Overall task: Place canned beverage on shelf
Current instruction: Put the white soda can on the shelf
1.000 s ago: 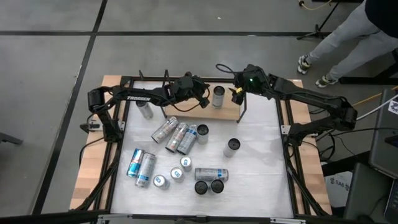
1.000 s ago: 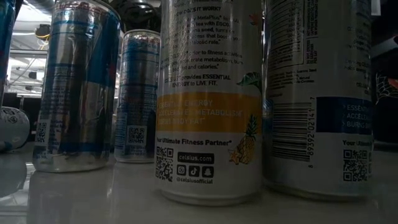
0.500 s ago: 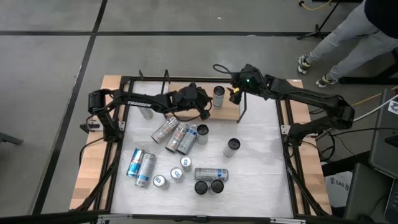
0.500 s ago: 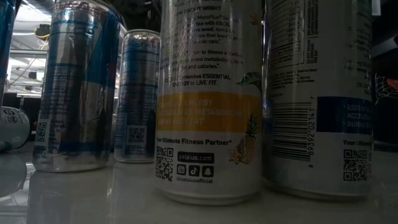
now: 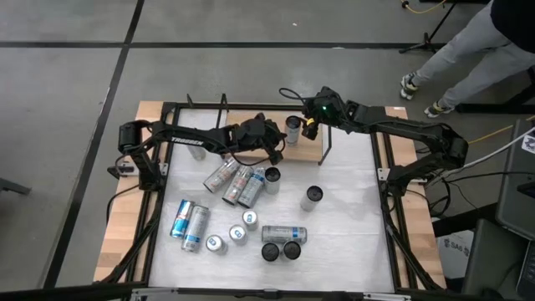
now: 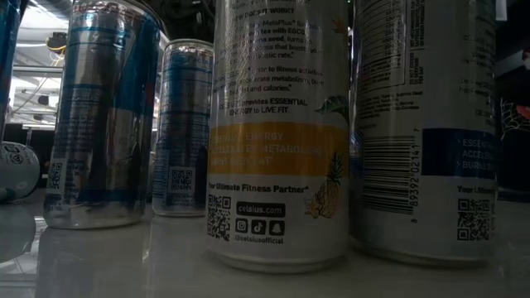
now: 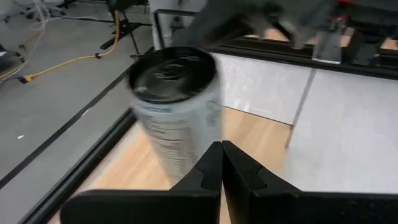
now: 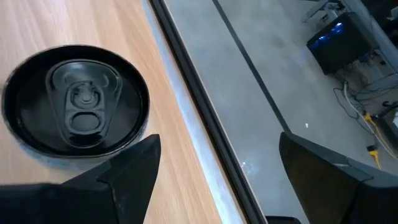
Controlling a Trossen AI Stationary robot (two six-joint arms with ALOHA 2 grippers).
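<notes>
Right gripper shifted toward one can on shelf, jaws released; left gripper clenched, empty.

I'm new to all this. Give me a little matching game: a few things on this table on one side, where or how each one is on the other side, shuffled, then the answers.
Things:
1. left end effector
2. right end effector
3. can with the black top
4. can with the pineapple picture

States:
A. standing upright on the wooden shelf
B. shut, holding nothing
C. standing on the white table, close to the low camera
D. open, beside the can on the shelf

Pairs: 1-B, 2-D, 3-A, 4-C
</notes>
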